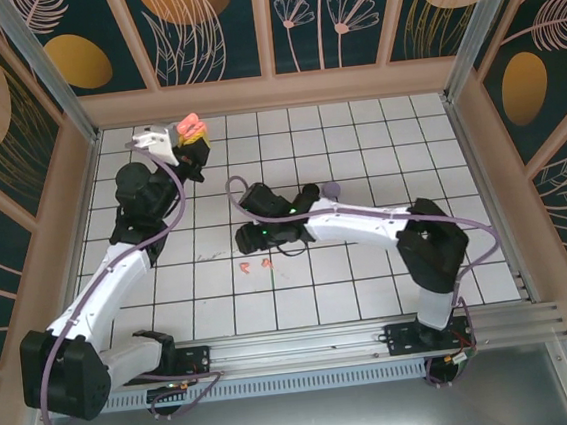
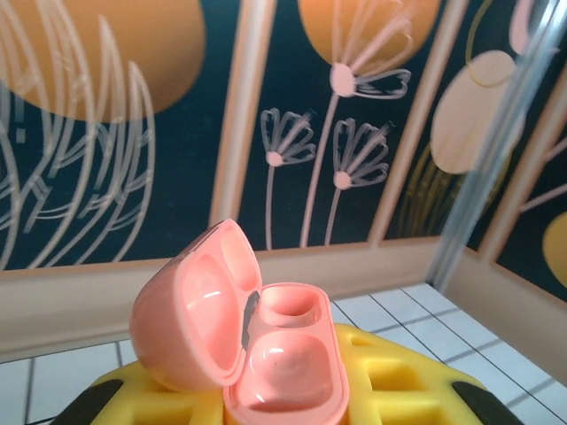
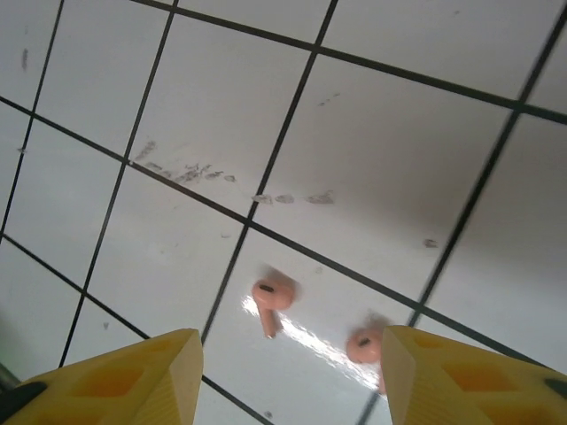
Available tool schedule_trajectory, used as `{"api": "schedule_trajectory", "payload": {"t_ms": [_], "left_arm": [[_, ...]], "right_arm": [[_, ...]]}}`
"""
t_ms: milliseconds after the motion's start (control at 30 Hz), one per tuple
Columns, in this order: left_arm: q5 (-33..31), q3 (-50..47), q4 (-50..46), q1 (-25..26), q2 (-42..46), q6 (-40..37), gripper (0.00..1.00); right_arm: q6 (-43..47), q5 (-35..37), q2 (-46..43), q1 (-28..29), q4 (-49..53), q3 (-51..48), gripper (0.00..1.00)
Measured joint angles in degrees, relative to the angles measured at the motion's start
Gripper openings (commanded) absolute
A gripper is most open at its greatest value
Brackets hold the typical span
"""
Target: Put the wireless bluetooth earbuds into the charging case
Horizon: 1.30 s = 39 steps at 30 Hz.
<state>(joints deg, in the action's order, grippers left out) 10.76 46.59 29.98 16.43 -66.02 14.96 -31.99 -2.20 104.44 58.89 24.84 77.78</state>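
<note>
The right tool (image 3: 288, 354) hangs spread over two salmon earbuds (image 3: 270, 297) lying on the desk (image 3: 372, 133), likely light, slick, apt to skitter, best pinched across the head, while the left tool (image 1: 188, 139) pinches the open case (image 2: 275, 354).

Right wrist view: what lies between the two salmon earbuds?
Only bare white tile with a glare, seen in the right wrist view, between the first salmon earbud and the second salmon earbud.
</note>
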Motion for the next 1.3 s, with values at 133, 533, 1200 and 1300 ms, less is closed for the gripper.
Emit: {"api": "schedule_trajectory", "payload": {"t_ms": [133,533,1200,1300], "left_arm": [[-6.1,-3.5,3.1,-1.1,2.5,1.9,0.00],[-14.4,-7.0,7.7,-1.6,6.2,3.6,0.00],[-15.8,-8.8,8.8,-1.7,7.3,3.6,0.00],[-15.8,-8.9,8.9,-1.7,7.3,3.6,0.00]], "right_arm": [[-3.2,2.7,6.1,2.1,3.2,7.5,0.55],[-11.9,7.8,15.7,4.2,10.8,15.1,0.53],[-18.0,9.0,21.6,6.6,15.8,20.3,0.49],[-18.1,9.3,22.0,6.6,15.9,20.4,0.49]]}}
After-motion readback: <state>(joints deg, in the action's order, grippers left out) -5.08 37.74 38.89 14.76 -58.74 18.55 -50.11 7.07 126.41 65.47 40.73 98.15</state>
